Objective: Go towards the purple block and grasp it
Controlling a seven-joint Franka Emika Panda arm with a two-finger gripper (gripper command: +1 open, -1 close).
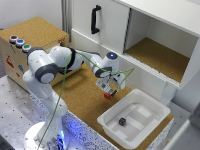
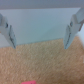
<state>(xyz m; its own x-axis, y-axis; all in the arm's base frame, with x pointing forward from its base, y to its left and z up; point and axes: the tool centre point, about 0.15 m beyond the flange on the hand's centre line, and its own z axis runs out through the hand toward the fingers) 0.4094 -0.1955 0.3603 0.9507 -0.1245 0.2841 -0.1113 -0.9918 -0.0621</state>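
The purple block (image 1: 122, 121) sits inside the white bin (image 1: 150, 108), apart from its walls. My end effector (image 1: 110, 90) hangs released and empty, well short of the bin. The block looks light, rigid and tiny, so I judge pinching two opposite flat faces works best.

Claw (image 1: 110, 90) above small red block (image 1: 107, 95), purple block (image 1: 122, 121) inside white tray (image 1: 150, 107)

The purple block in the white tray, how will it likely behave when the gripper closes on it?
The purple block looks like a rigid little cube, so probably stiff and unlikely to roll. It seems tiny and light, so it may slide across the white tray, whose floor looks smooth, if nudged off-centre.
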